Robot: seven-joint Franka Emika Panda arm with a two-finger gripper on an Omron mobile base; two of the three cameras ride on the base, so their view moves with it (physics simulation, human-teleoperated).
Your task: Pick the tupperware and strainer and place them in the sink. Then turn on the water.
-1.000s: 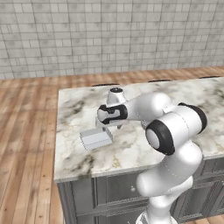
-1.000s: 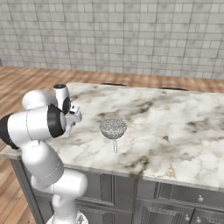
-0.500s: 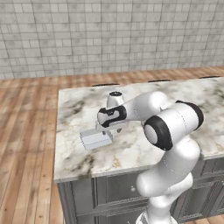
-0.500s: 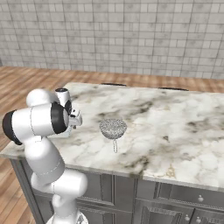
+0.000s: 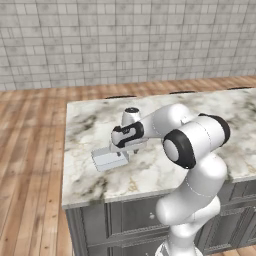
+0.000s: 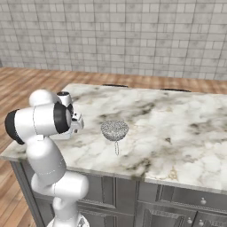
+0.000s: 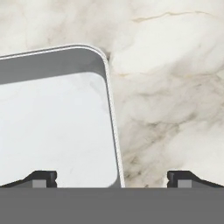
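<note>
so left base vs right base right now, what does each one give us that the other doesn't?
Left base: the tupperware lying flat on the counter, with the open gripper low over its right end. Right base: the strainer standing apart on the counter, wire handle pointing toward the front edge. Both: the marble counter, the white arm, the tiled back wall and wood floor.

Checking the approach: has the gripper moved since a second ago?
Yes. The gripper has come down and toward the near counter edge onto the tupperware, which lies unmoved on the marble counter.
</note>
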